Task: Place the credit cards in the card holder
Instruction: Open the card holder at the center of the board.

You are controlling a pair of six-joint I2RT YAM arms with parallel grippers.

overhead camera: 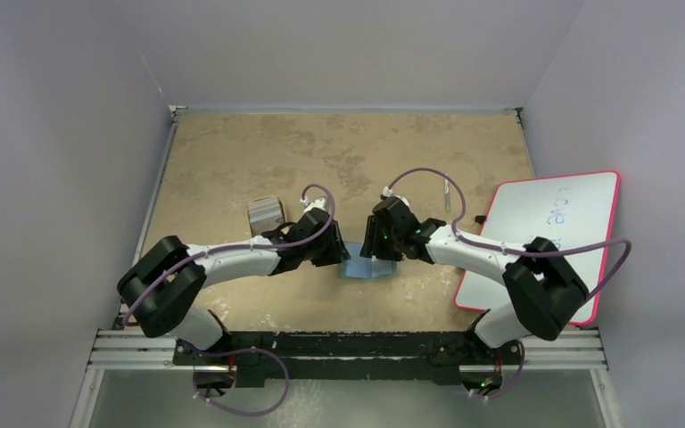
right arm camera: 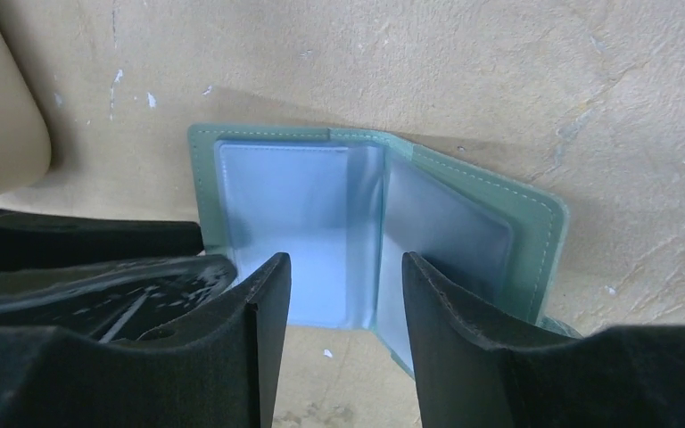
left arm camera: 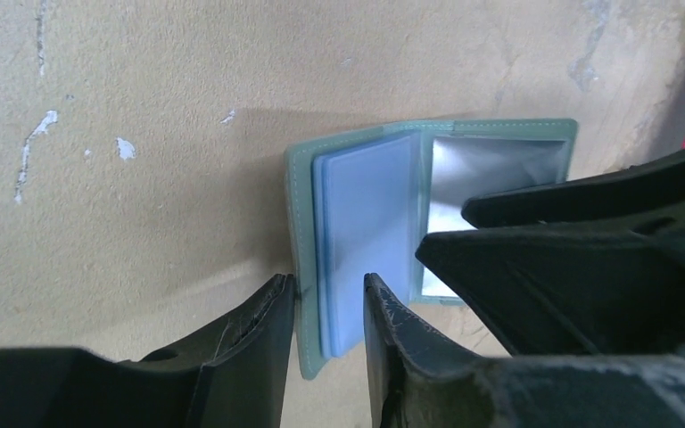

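Note:
The card holder (overhead camera: 367,267) lies open on the table between both grippers, grey-green with shiny bluish pockets. It also shows in the left wrist view (left arm camera: 357,214) and the right wrist view (right arm camera: 294,214). In the right wrist view its right flap tilts up. My left gripper (left arm camera: 330,299) is narrowly open at the holder's near left corner. One finger is beside the cover edge and the other is over the pocket leaves. My right gripper (right arm camera: 346,272) is open, astride the near end of the fold. The grey-silver credit cards (overhead camera: 265,212) sit behind my left arm.
A pink-edged whiteboard (overhead camera: 544,241) lies at the right edge under my right arm. A thin pen (overhead camera: 447,192) and a small dark bit (overhead camera: 480,218) lie next to it. A tan tray's rim (right arm camera: 0,116) shows in the right wrist view.

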